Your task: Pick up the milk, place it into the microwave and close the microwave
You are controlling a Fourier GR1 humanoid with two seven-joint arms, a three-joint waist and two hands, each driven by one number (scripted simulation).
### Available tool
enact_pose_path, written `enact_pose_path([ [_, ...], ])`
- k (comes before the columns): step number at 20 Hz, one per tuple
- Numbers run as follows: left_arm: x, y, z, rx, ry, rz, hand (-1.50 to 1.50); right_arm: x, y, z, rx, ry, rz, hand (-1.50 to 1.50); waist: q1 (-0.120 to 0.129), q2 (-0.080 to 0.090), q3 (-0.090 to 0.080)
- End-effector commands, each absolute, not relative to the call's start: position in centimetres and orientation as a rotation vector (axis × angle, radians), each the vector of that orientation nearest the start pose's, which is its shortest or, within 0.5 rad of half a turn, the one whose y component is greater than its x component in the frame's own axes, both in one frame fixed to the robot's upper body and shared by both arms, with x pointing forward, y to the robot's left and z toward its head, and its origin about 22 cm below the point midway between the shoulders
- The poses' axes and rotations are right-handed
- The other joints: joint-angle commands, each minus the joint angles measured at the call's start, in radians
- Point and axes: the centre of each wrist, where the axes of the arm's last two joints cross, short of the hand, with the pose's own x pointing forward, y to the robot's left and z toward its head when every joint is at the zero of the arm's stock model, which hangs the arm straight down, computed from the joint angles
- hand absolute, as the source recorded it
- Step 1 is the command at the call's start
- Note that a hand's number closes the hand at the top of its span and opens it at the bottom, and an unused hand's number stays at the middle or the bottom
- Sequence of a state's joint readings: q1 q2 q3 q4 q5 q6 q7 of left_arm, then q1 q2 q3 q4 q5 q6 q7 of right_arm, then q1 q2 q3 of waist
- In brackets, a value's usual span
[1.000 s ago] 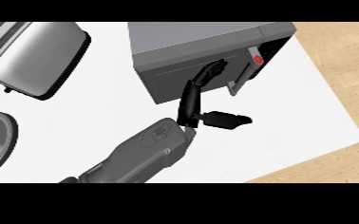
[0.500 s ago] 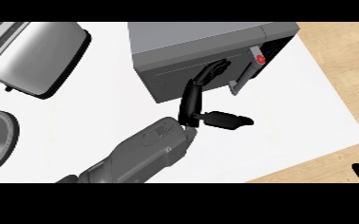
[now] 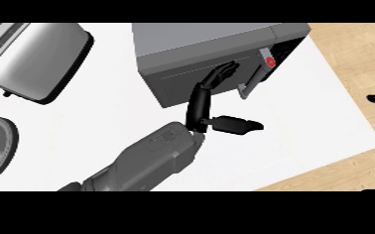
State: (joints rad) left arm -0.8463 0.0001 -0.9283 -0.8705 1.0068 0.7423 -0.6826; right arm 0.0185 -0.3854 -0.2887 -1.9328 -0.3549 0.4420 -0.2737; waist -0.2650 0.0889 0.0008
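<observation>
Logging the white worktop (image 3: 307, 129) first, carrying the grey microwave (image 3: 205, 37) at its far side. Reading the door (image 3: 176, 79) as flush or nearly so; not making out any gap. Finding no milk on the worktop; judging it to be sitting inside, behind that door. Seeing the left hand (image 3: 199, 104) lying open, straight fingers flat against the door, thumb sticking out sideways, gripping nothing. Advising pushing squarely, toward the handle (image 3: 250, 82) side, steering clear of the red button (image 3: 269, 61). Noting a dark sliver at the right edge, perhaps the right hand (image 3: 370, 98); not telling its state. Comparing with a second ago: spotting almost no shift in hand or door.
</observation>
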Motion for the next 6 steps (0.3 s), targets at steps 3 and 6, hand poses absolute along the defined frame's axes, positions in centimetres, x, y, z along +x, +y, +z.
enact_pose_path([
  [3, 33.3, 0.5, 2.2, -0.128, -1.849, -0.019, -1.5, 22.5, -35.6, 13.6, 0.219, -2.202, 0.369, -1.5, -0.02, 0.012, -0.001],
  [6, 33.4, 0.6, 2.1, -0.125, -1.848, 0.002, -1.5, 22.7, -36.1, 13.6, 0.232, -2.194, 0.353, -1.5, -0.026, 0.012, -0.001],
])
